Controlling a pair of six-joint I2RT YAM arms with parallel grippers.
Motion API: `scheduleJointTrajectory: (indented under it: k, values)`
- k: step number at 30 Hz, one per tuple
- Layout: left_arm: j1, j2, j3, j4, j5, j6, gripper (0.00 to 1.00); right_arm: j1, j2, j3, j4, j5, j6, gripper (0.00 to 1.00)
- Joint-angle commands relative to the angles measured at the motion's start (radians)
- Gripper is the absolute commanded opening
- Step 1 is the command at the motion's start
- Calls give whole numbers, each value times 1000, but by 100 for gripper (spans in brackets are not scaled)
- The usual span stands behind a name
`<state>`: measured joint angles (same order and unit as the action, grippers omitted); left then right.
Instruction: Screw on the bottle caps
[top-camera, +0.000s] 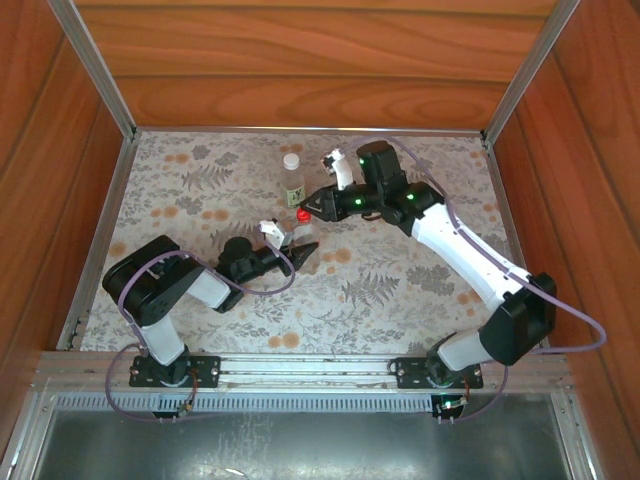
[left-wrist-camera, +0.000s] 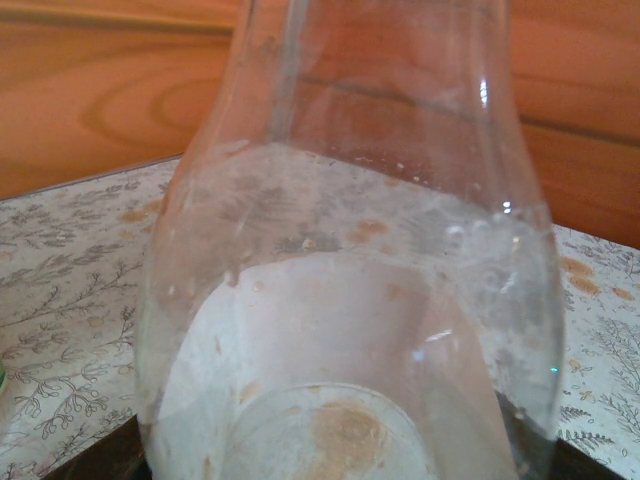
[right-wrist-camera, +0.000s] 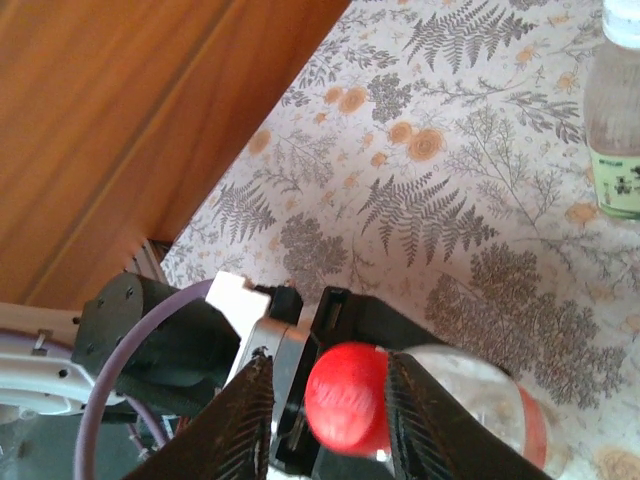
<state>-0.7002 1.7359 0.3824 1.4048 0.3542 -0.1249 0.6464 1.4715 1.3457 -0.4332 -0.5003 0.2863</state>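
Gripping the short clear plastic bottle (left-wrist-camera: 350, 300) near the floral table's (top-camera: 400, 290) middle is your left pincer (top-camera: 303, 250); your right pincer (right-wrist-camera: 330, 375) straddles its round red plastic cap (right-wrist-camera: 347, 395), narrowly parted, one side clear.

Qty counted: 2 bottles (labelled bottle (top-camera: 293, 187), shorter bottle (left-wrist-camera: 350, 300)); 2 caps (red cap (right-wrist-camera: 345, 397), white cap (top-camera: 291, 159)); 2 grippers (left gripper (top-camera: 305, 251), right gripper (right-wrist-camera: 328, 400)).

Fern-and-flower tablecloth (top-camera: 400, 290); wooden walls (top-camera: 300, 60) around; aluminium frame posts (top-camera: 95, 65) at corners.
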Motion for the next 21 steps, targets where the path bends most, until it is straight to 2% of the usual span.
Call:
scheduleJointTrajectory:
  k: [1, 8, 14, 21]
  values:
    - [7, 12, 8, 10, 9, -8, 54, -6, 40, 30, -22, -49, -18, 29]
    - [7, 11, 6, 11, -1, -13, 54, -5, -13, -52, -18, -79, -3, 17]
    - [7, 19, 18, 11, -1, -22, 54, 0, -99, -165, 11, -98, 28, 15]
    - [9, 32, 28, 10, 4, -24, 54, 0, -141, -156, -29, -53, -7, 15]
